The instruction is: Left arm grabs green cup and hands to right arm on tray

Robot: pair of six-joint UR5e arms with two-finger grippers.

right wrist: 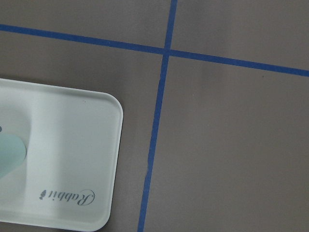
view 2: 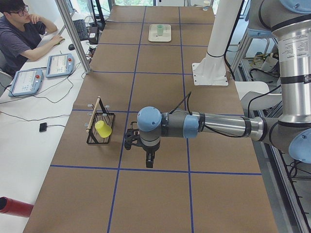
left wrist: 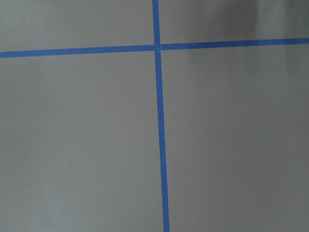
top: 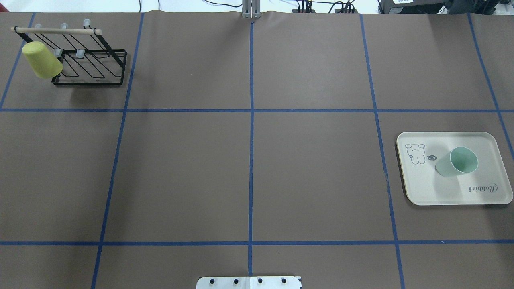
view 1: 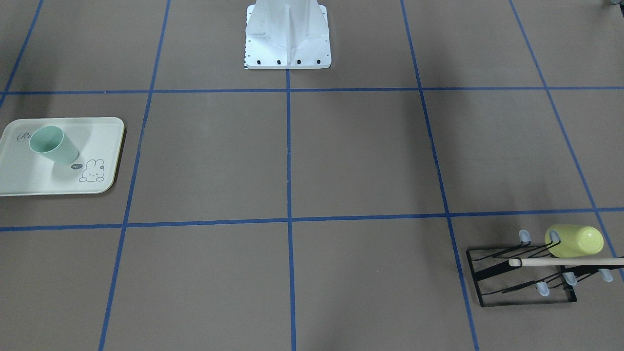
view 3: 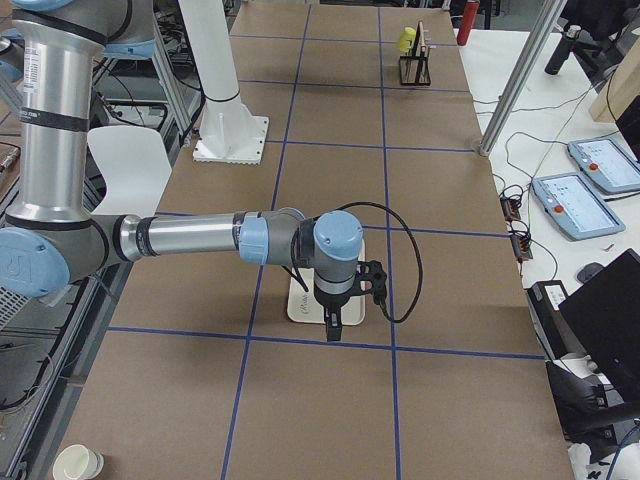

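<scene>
The pale mint-green cup point(view 1: 51, 145) stands upright on the cream tray point(view 1: 29, 180), mouth up, beside the bunny drawing. Both also show in the overhead view, the cup point(top: 457, 161) on the tray point(top: 441, 192). In the right wrist view the tray's corner point(right wrist: 72, 145) fills the lower left and the cup's edge point(right wrist: 7, 157) is at the frame's left side. The right gripper point(view 3: 333, 325) hangs over bare table beside the tray point(view 3: 298, 305), apart from the cup. The left gripper point(view 2: 149, 161) hangs over bare table near the rack. Both grippers show only in side views, so I cannot tell whether they are open or shut.
A yellow-green cup point(top: 40, 60) hangs on a black wire rack point(top: 86, 84) with a wooden bar at the far left corner. The robot's white base plate point(view 1: 287, 44) sits at the table's near edge. A seated operator point(view 2: 19, 34) is beside the table.
</scene>
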